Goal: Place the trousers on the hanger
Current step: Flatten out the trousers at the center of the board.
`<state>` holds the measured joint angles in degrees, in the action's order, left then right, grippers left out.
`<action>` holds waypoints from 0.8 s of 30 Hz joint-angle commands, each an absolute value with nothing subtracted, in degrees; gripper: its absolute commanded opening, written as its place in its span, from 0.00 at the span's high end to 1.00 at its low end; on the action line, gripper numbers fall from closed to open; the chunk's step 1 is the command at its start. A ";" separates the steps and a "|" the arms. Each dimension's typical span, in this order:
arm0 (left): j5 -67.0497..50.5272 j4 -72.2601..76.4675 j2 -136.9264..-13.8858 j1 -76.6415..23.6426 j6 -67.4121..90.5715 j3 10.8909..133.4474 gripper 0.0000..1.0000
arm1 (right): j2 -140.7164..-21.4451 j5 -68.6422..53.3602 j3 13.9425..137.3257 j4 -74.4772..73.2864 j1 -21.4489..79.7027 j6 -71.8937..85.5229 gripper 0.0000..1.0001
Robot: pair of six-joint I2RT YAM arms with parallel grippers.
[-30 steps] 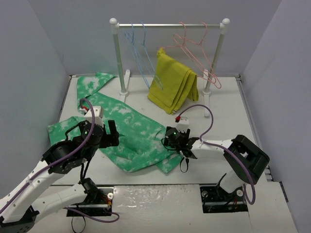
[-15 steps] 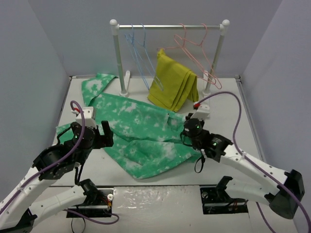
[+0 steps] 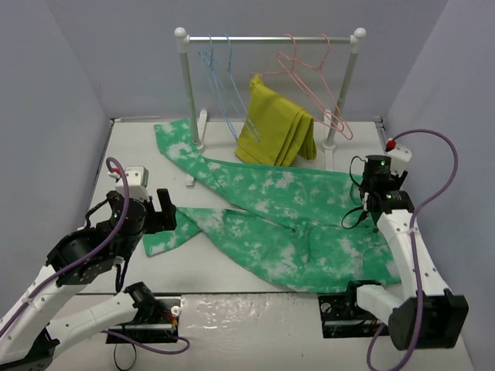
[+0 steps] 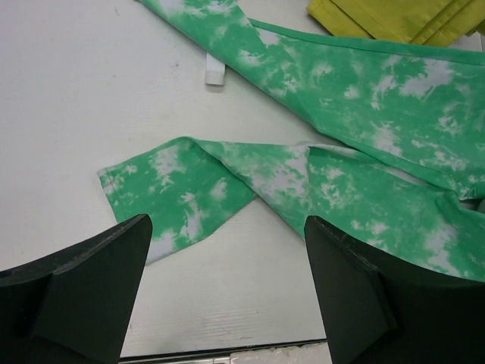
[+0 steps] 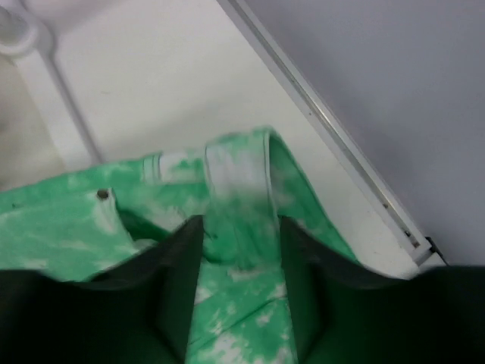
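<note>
The right gripper is opening above the waistband of the trousers, over by the right edge of the counter. There's not much room on that side, since the edge strip and the wall are right there.

The left gripper hangs wide open with nothing in it, toward the near-left corner. There's bare counter under it and off to its left. The end of one leg lies just ahead of its fingers.

The trousers sprawl flat across the middle. One leg runs to the far-left, beside the foot of the left post of the rack, and the other folds back toward the near-left. The waist end reaches the near-right edge.

The hanger is light blue, up on the left part of the rail next to its twin, well clear of the cloth. A yellow garment leans under the rail. Its bottom is touching or just beside the trousers, can't tell which. Pink hangers hang on the right part.
</note>
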<state>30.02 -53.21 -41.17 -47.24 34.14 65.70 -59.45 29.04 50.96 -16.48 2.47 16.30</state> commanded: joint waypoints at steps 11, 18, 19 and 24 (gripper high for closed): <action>28.00 -43.32 -55.43 -39.88 48.76 56.36 0.21 | -60.89 6.71 52.36 -12.11 5.44 22.78 0.33; 11.48 -33.07 -67.17 -17.43 53.85 53.54 0.27 | -53.34 1.14 48.68 -14.07 7.02 23.26 0.31; 10.55 -32.39 -69.49 -16.30 55.20 54.31 0.27 | -52.57 0.75 48.24 -14.12 6.97 23.11 0.31; 8.85 -30.41 -80.51 -13.91 58.77 60.64 0.27 | -51.00 -3.10 46.80 -14.75 7.03 22.03 0.30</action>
<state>13.10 -36.12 -73.93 -14.82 53.91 52.80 -51.92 1.26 47.73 -15.41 6.81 22.64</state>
